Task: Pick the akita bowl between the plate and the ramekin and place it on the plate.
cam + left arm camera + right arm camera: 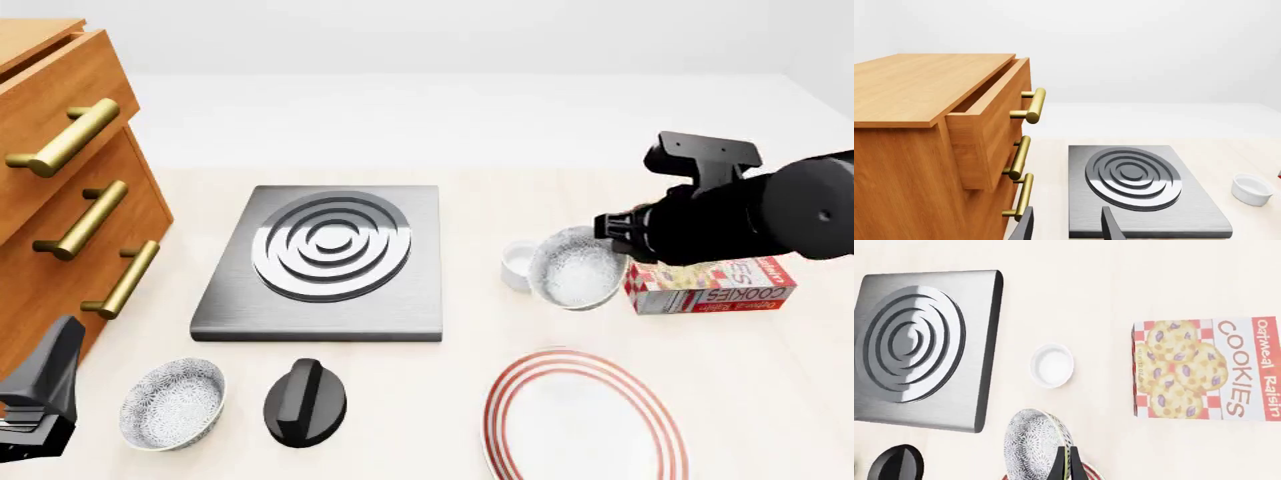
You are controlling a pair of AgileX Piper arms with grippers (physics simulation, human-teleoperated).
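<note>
front overview, wrist close-ups, shared stove plate [327, 262]

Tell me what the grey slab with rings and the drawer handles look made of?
The flat grey square slab with raised concentric rings looks like brushed metal: fine streaks and a soft sheen. The cylindrical gold bar handles on the wooden drawer cabinet look like polished brass, judging by their bright highlights.

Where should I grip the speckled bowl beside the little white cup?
Grip the speckled bowl by its rim, one finger inside and one outside, coming from the cookie box side. Its wall is thin and its body looks too wide to span. The right gripper pinches the rim this way now, with the bowl tilted.
</note>
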